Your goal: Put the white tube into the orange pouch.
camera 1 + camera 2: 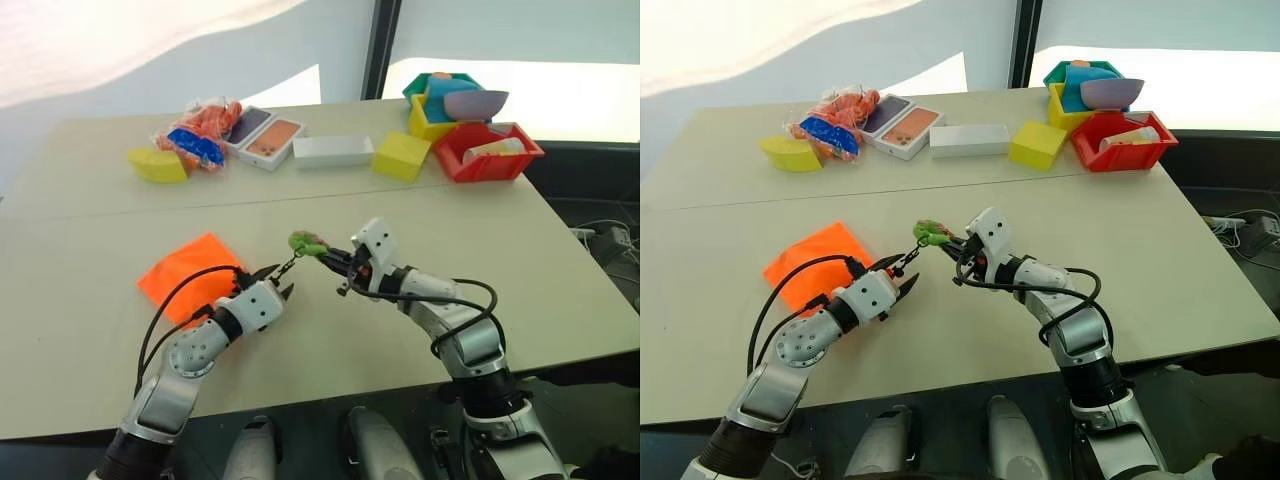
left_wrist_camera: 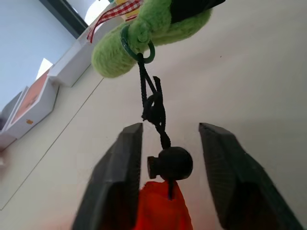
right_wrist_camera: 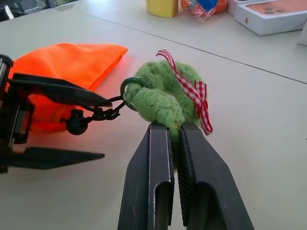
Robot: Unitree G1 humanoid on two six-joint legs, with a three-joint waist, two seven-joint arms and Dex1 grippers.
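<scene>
The orange pouch (image 1: 190, 272) lies flat on the table's left half. Its black cord runs from the pouch's mouth to a fuzzy green toggle (image 1: 305, 242) with a red-checked ribbon. My right gripper (image 3: 168, 125) is shut on that green toggle and holds it just above the table. My left gripper (image 2: 170, 127) is open at the pouch's mouth. The cord's black bead (image 2: 172, 164) sits between its two fingers, with the orange fabric just behind. The white tube is in the red bin.
Along the far edge stand a yellow wedge (image 1: 158, 165), snack packets (image 1: 200, 135), two phone boxes (image 1: 265, 135), a white box (image 1: 333, 150) and a yellow block (image 1: 401, 155). At the far right are a red bin (image 1: 470, 165) with a pale tube and a purple bowl (image 1: 475, 103).
</scene>
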